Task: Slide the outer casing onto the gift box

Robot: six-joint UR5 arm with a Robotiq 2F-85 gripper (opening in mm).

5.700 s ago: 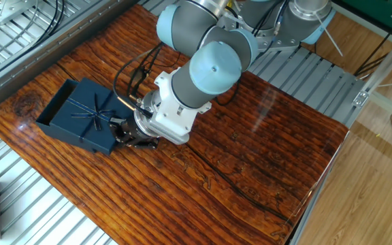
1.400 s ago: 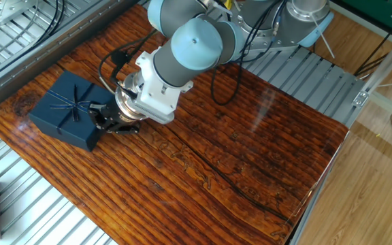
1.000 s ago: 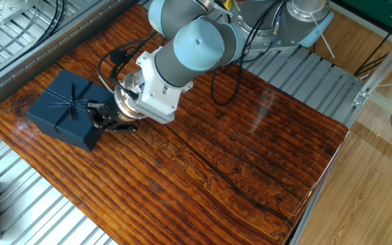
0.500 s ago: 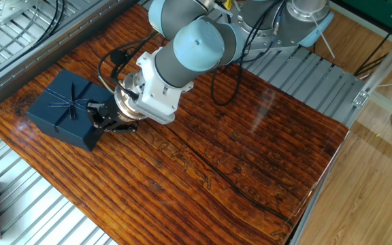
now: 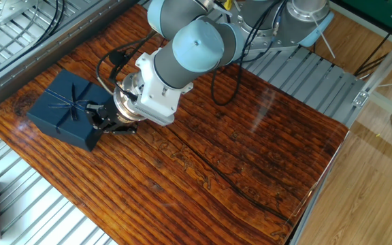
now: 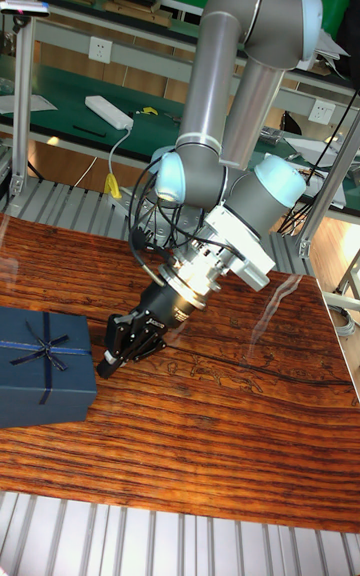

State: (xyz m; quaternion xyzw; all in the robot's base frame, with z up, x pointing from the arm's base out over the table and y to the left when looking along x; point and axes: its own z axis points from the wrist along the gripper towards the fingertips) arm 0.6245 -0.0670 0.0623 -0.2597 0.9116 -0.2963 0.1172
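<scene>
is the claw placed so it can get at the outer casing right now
Probably yes. The claw sits right at the near corner of the outer casing, with only bare wooden table around them and nothing between.

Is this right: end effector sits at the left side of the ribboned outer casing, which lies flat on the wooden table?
Not quite. The end effector is at the right side of the outer casing, as the tall fixed view shows; the fixed view agrees. The rest holds: the ribboned casing lies flat on the wooden table.
</scene>
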